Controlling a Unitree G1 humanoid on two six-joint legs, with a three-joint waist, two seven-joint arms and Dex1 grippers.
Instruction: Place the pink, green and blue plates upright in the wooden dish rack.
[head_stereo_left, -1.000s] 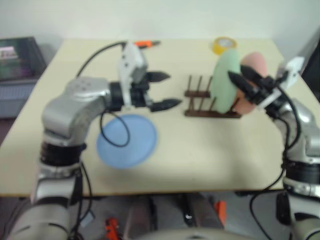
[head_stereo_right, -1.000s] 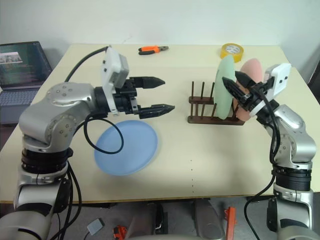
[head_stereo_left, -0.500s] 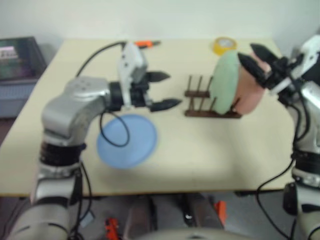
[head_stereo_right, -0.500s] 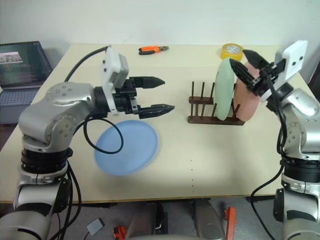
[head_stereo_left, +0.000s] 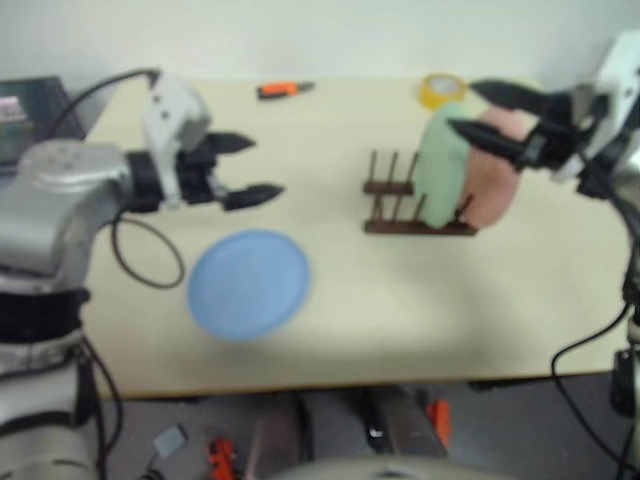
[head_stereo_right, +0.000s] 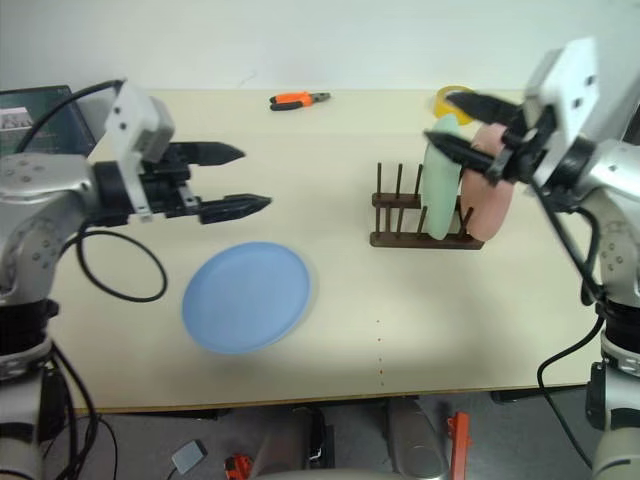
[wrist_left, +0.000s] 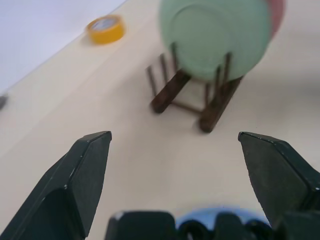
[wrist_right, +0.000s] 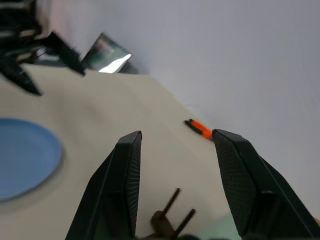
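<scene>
The left gripper has its two black fingers spread wide with nothing between them; it hangs above the table, over bare tabletop beyond the blue plate. The right gripper is about half open and empty, its fingers pointing across the top of the green plate, apart from its rim.

No brand, label or writing can be read anywhere; the laptop screen at the table's far left corner shows something too small to make out.

Counted: three plates, one rack, one yellow tape roll, one pair of orange-handled pliers. The green plate and the pink plate stand upright side by side among the pegs at the right end of the wooden rack, pink on the outer side. The blue plate lies flat on the table, well left of the rack.

Against a second ago, the left gripper has swung away to the left, off the blue plate's far edge, and the right gripper has lifted from beside the pink plate to above both standing plates. The plates, rack, tape and pliers have kept their places.
</scene>
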